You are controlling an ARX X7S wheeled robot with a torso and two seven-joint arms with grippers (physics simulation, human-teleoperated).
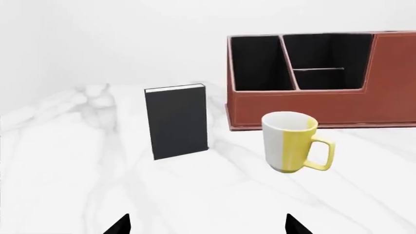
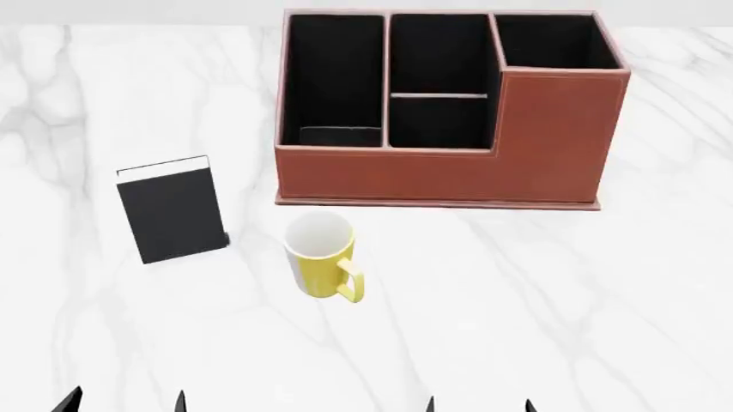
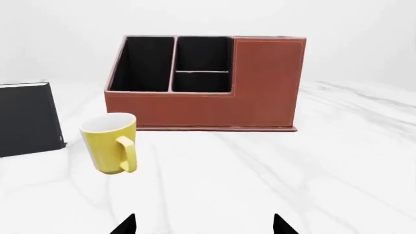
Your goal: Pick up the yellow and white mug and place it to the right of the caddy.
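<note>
The yellow and white mug (image 2: pixel 319 256) stands upright on the marble table, just in front of the caddy's left part, its handle toward me and to the right. It also shows in the left wrist view (image 1: pixel 293 142) and the right wrist view (image 3: pixel 110 143). The reddish-brown caddy (image 2: pixel 504 146) stands behind it; it also shows in the left wrist view (image 1: pixel 338 105) and the right wrist view (image 3: pixel 260 92). My left gripper (image 2: pixel 124 403) and right gripper (image 2: pixel 479 405) are open and empty at the near edge, well short of the mug. Only their fingertips show.
A small black book with a white edge (image 2: pixel 170 209) stands upright left of the mug; it also shows in the left wrist view (image 1: pixel 175 122) and the right wrist view (image 3: pixel 26 119). Bare marble table (image 2: pixel 641 283) lies right of the caddy.
</note>
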